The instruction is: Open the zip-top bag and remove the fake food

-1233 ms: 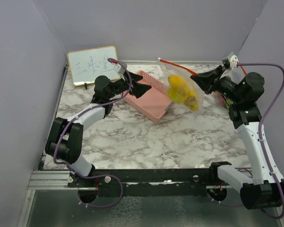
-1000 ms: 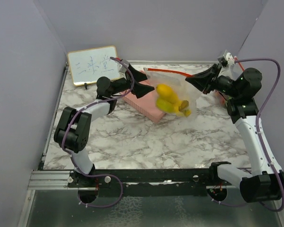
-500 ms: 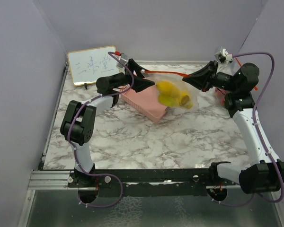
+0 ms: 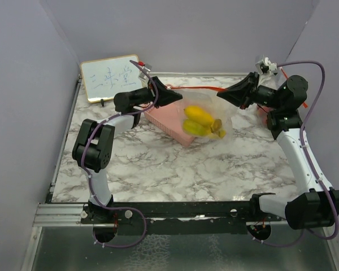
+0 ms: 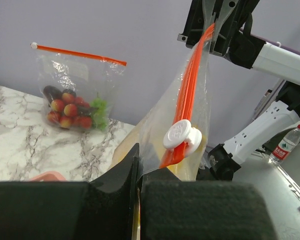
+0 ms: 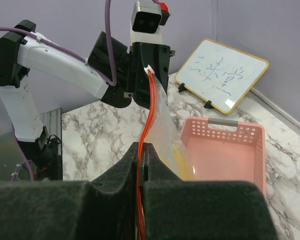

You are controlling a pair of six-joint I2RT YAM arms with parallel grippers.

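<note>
Above the pink perforated plastic basket [image 4: 165, 122], the clear zip-top bag with an orange track [image 4: 209, 104] hangs stretched between both arms, with the yellow plastic banana and lemon pieces of fake food [image 4: 199, 120] sagging inside it. Here the left tool [image 4: 179, 97] is pressed together on the film just under the white round slider [image 5: 182, 136], and the right tool [image 4: 220, 96] pinches the track's far end. Opening looks barely begun. Next, the slider likely must be driven along the track while the other end is anchored.

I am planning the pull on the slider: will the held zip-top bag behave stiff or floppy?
Probably floppy: the zip-top bag sags between the left gripper and the right gripper. The yellow fruit hangs low inside, so it would likely swing when moved.
</note>
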